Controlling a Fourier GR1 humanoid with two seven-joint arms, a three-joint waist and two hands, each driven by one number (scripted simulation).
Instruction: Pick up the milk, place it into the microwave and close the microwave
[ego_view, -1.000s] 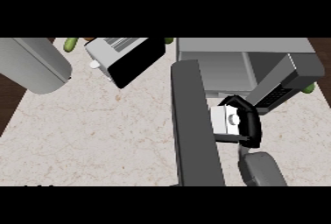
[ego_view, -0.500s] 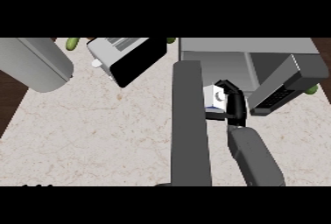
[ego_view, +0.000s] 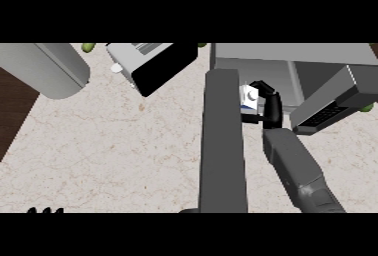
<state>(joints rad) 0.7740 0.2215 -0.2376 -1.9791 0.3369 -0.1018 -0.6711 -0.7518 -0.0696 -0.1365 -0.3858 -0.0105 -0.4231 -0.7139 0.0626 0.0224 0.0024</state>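
Mid-placement, apparently: grasps small white-and-blue milk carton (ego_view: 249, 97) in curled fingers (ego_view: 263, 88) of black right hand (ego_view: 272, 107) beside open grey box-shaped microwave (ego_view: 295, 54). Next: insert, release, withdraw, swing dark-grey door (ego_view: 221, 150) shut.

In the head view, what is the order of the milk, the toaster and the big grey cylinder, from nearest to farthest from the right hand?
1. Milk, held in the right hand, right of the microwave door.
2. Toaster, upper left of centre.
3. Grey cylinder, far upper left.
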